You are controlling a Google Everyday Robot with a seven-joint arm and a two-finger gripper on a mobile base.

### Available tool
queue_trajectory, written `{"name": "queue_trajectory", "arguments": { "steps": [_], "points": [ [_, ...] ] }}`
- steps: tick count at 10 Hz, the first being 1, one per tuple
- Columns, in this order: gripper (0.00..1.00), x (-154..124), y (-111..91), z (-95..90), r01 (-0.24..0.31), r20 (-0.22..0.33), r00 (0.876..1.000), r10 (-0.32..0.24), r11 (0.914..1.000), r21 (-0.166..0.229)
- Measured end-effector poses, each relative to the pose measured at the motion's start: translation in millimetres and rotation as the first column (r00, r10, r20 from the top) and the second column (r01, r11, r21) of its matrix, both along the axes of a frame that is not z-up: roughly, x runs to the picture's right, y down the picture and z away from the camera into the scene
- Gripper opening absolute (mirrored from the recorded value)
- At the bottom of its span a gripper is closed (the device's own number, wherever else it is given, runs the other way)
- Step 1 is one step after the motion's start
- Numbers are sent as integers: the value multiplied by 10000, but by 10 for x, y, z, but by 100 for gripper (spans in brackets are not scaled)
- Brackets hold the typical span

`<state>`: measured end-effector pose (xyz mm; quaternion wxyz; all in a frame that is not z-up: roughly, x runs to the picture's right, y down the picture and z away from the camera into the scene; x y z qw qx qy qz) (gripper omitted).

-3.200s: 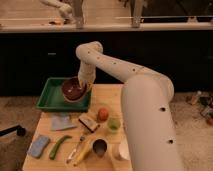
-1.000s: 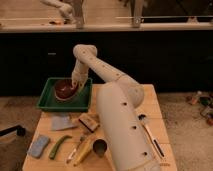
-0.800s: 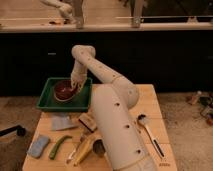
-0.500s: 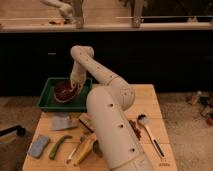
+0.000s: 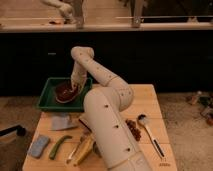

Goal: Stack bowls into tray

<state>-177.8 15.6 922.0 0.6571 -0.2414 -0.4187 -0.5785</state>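
Bowl (image 5: 63, 92) in tray (image 5: 46, 101) at surface's (image 5: 148, 102) 10 o'clock, end effector (image 5: 76, 89) at bowl's 3 o'clock rim, gripper shut.

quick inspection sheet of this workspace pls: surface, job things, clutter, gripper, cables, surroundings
surface: light wooden table, seen from above
job's things: one dark reddish-brown bowl sits inside the green tray at the table's far left corner; no second bowl seen
clutter: grey-blue cloth, green vegetable, grey paper, spoon, all on the table outside the tray
gripper: gripper reaches down into the tray at the bowl's right side
cables: nothing seen
surroundings: dark cabinet front behind the table, counter above it
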Motion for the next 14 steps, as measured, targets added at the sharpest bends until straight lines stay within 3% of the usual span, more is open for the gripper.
{"name": "queue_trajectory", "arguments": {
  "steps": [9,14],
  "points": [
    [0,55,103,142,157,-208,9996,-165,9990,-421],
    [0,32,101,153,423,-501,9978,-431,9990,-165]
  ]
}}
